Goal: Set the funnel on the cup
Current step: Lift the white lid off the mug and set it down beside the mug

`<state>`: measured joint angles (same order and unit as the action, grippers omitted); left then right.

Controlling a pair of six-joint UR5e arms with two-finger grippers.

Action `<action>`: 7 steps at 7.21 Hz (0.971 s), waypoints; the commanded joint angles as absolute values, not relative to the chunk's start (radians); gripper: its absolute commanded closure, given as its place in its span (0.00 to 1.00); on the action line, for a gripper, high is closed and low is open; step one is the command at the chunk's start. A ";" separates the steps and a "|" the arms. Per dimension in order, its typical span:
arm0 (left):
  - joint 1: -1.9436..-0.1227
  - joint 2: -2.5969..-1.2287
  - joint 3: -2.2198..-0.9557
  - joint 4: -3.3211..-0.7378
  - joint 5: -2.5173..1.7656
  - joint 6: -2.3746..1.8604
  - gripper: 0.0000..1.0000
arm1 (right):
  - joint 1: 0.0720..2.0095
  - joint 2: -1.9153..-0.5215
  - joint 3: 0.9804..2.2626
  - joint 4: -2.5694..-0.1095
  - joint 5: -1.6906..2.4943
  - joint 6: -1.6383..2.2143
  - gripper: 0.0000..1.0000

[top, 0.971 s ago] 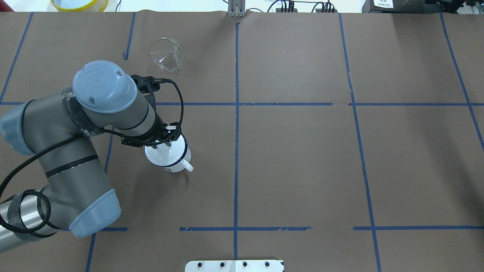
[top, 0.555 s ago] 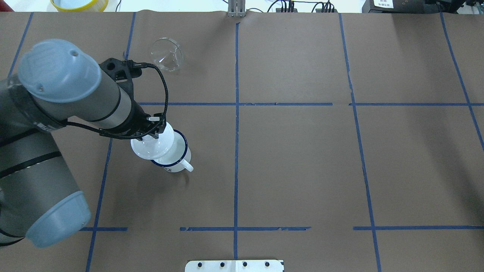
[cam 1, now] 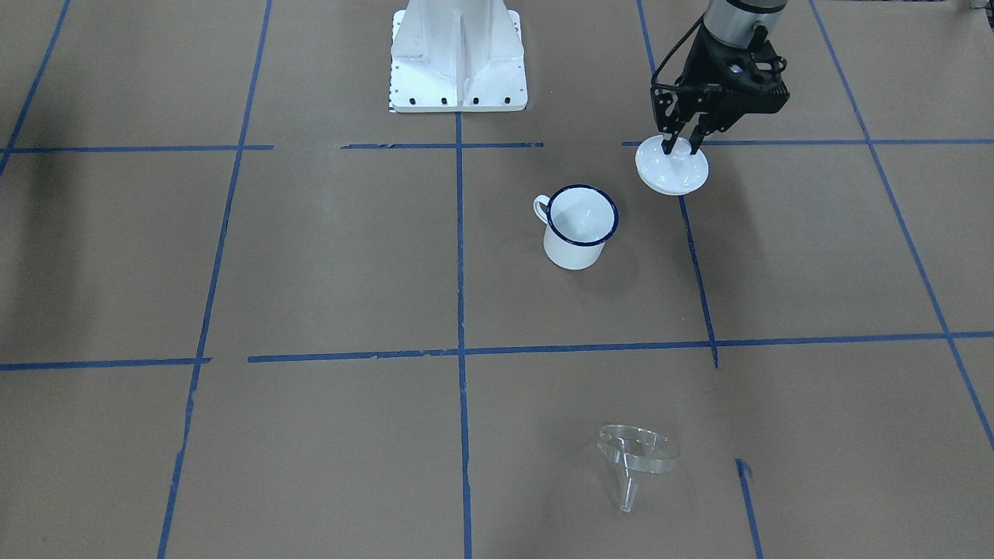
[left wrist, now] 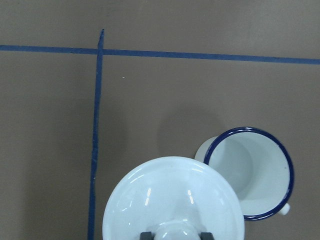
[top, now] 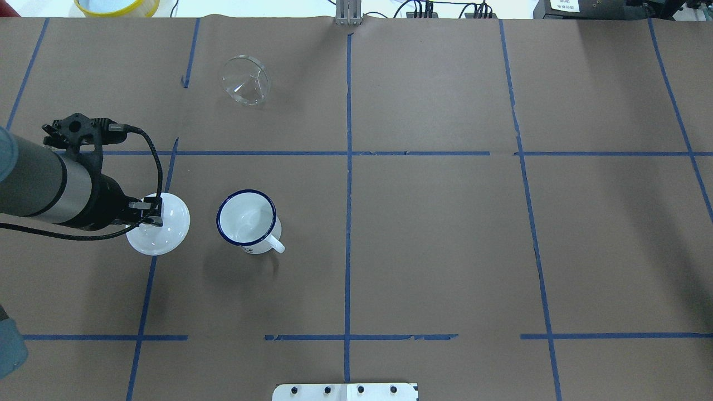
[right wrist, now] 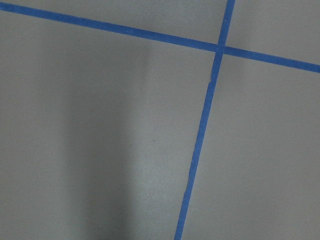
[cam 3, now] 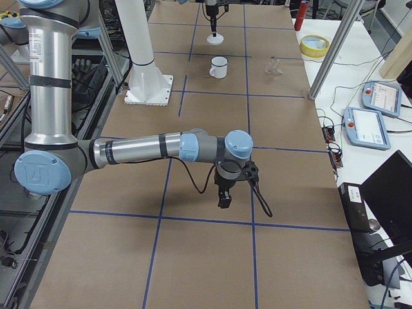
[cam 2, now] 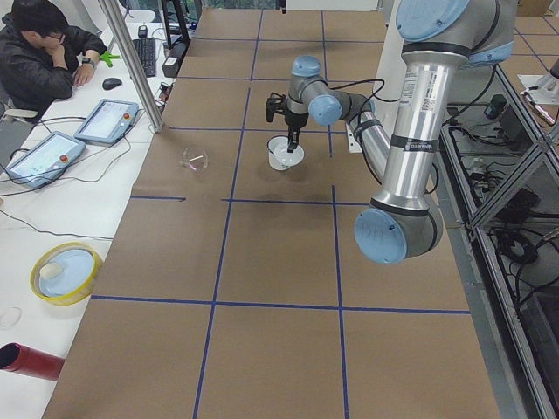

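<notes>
The cup [top: 247, 220] is a white enamel mug with a dark blue rim, upright and uncovered, its handle to the right. It also shows in the front view [cam 1: 581, 225] and the left wrist view [left wrist: 247, 172]. The clear funnel [top: 245, 79] lies on its side at the far left of the table, alone [cam 1: 637, 454]. My left gripper [top: 146, 214] is shut on the knob of a white round lid [top: 161, 225], held left of the cup, well above the paper [cam 1: 672, 167]. My right gripper [cam 3: 223, 201] hangs far off over bare paper; I cannot tell whether it is open or shut.
Brown paper with blue tape lines covers the table [top: 434, 234]. The robot's white base plate [cam 1: 458, 62] stands at the near edge. A yellow bowl [top: 117, 5] sits beyond the far left corner. An operator [cam 2: 39, 52] sits at a side desk.
My left gripper has lifted the white lid off the cup and carried it to the left. The cup now stands uncovered. The funnel has not moved.
</notes>
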<state>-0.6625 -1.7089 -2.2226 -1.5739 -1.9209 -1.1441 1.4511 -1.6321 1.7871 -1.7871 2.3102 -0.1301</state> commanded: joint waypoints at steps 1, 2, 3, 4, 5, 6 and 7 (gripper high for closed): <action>-0.618 -1.687 -2.036 -1.800 -1.910 -1.215 1.00 | 1.451 -1.632 1.787 -1.787 2.310 -0.129 0.00; -0.591 -1.693 -1.985 -1.828 -1.879 -1.241 1.00 | 1.451 -1.632 1.787 -1.787 2.310 -0.130 0.00; -0.585 -1.698 -1.970 -1.836 -1.879 -1.244 1.00 | 1.451 -1.632 1.787 -1.787 2.310 -0.130 0.00; -0.577 -1.697 -1.970 -1.836 -1.879 -1.244 1.00 | 1.451 -1.632 1.787 -1.787 2.310 -0.130 0.00; -0.569 -1.698 -1.961 -1.836 -1.879 -1.244 1.00 | 1.451 -1.632 1.787 -1.787 2.310 -0.130 0.00; -0.565 -1.700 -1.951 -1.836 -1.879 -1.244 1.00 | 1.451 -1.632 1.787 -1.787 2.310 -0.130 0.00; -0.565 -1.701 -1.948 -1.836 -1.879 -1.243 1.00 | 1.451 -1.632 1.787 -1.787 2.310 -0.130 0.00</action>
